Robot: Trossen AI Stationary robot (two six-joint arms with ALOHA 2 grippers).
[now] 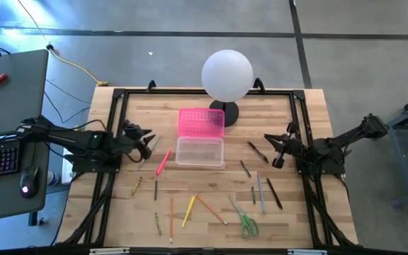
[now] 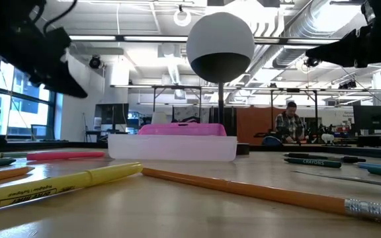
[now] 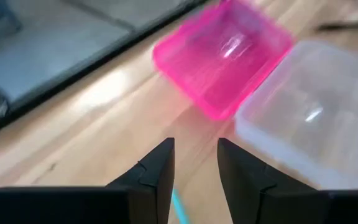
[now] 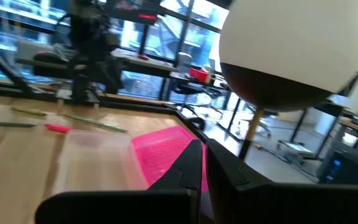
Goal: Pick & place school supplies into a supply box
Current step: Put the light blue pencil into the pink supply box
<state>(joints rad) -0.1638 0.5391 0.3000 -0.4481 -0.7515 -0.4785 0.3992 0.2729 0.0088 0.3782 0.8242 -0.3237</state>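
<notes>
**Both grippers empty and raised; no supply picked up yet.**

The left gripper (image 1: 145, 144) was held over the table's left side with its fingers (image 3: 157, 171) parted by a narrow gap and nothing between them, aimed towards the box (image 1: 200, 151). The right gripper (image 1: 280, 149) was seen above the right side, fingers nearly together, holding nothing. The box lay open at mid-table in front of the lamp (image 1: 227, 74), its clear base nearer the front edge, the pink lid (image 1: 201, 121) folded back behind it, long axis across the table. The pink marker (image 1: 163, 162) lay just left of the base, slanting towards it; pencils and scissors (image 1: 245, 220) were scattered along the front. The step was judged to be the first reach: a descent onto the thin blue-green pencil left of the marker, with the fingers closing across its long axis.
</notes>
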